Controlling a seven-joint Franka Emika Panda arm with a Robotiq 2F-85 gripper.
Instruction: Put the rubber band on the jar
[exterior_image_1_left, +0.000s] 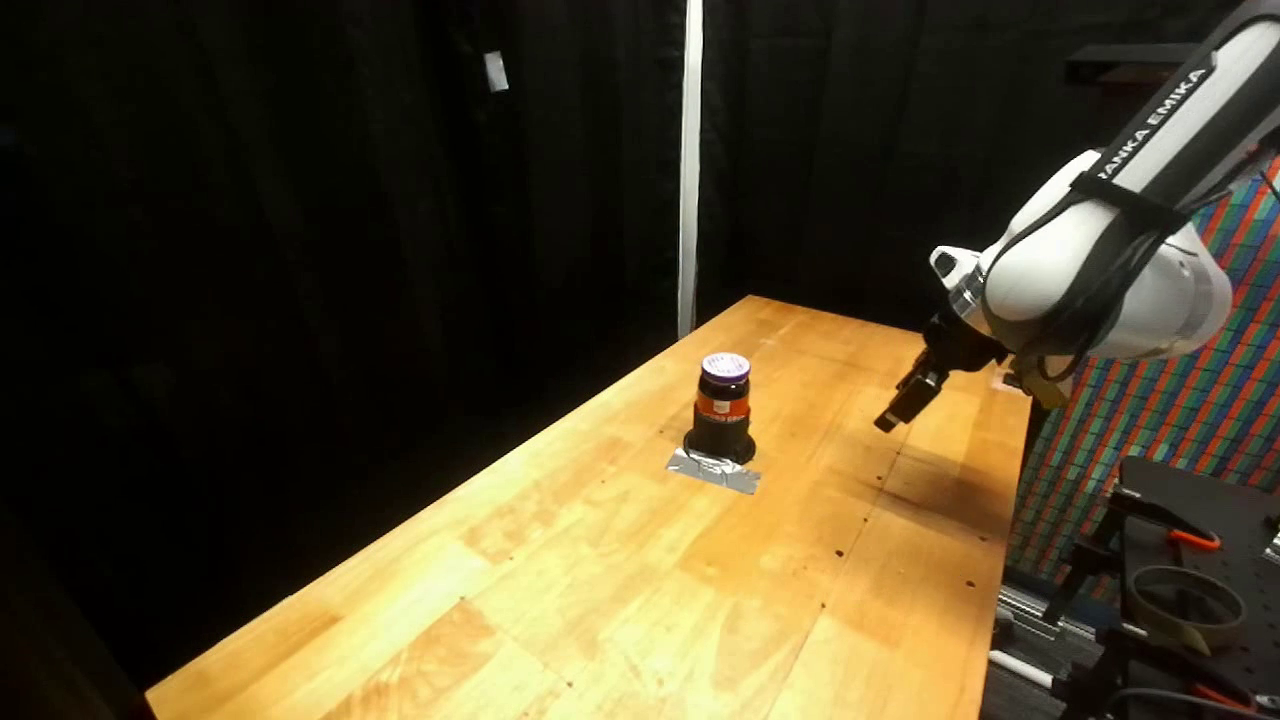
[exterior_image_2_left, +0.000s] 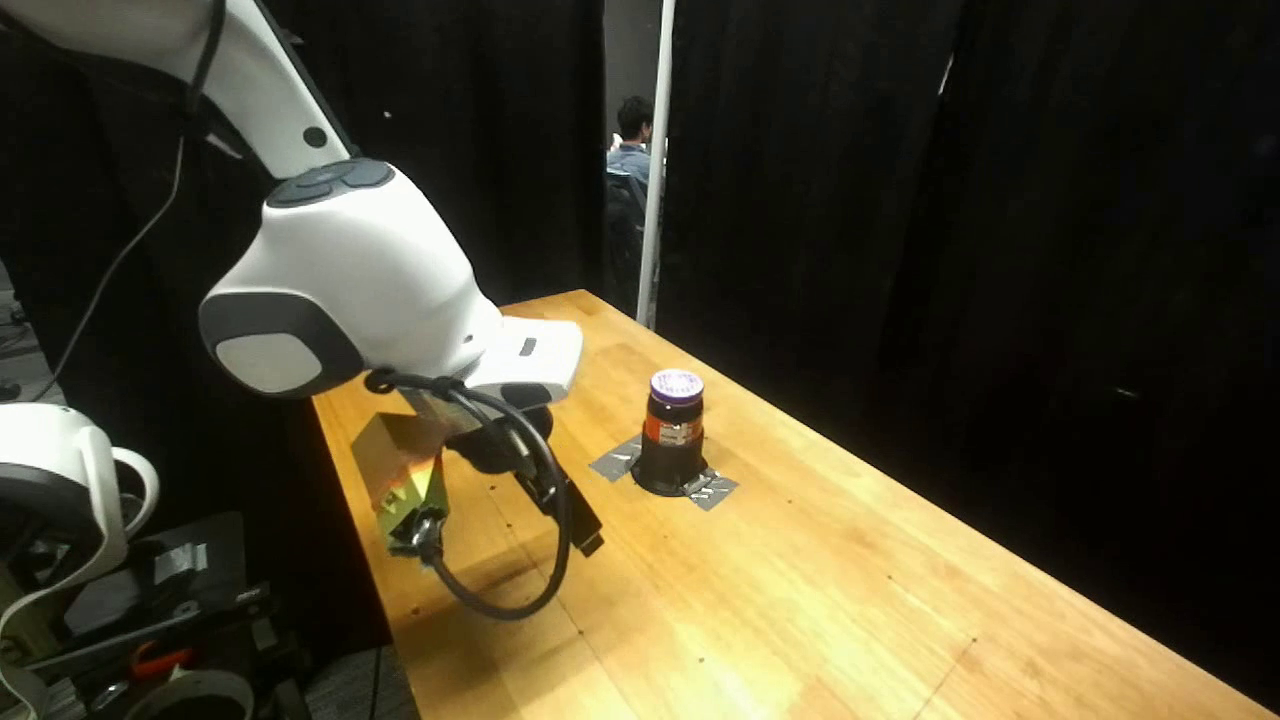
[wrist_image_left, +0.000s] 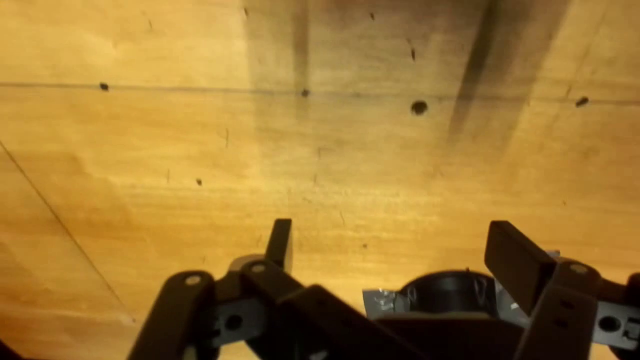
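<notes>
Your hand (wrist_image_left: 391, 232) hangs splayed wide above the worktop (exterior_image_1_left: 600, 580); the jar (exterior_image_1_left: 724, 392) stands upright in a black holder (exterior_image_1_left: 720, 438).

Worktop (exterior_image_1_left: 600, 600) = light wood, w/ a long thin seam (wrist_image_left: 200, 89), some small dark holes (wrist_image_left: 419, 107) on or just beside it & a few elsewhere. Black base (exterior_image_2_left: 665, 470) stands directly on the wood, a bit nearer one long edge, w/ jar (exterior_image_2_left: 673, 430) upright in it. Grey tape (exterior_image_2_left: 615, 459) on approx. opp. sides of base. Shadows (wrist_image_left: 472, 70) cross pt. of surface.
</notes>
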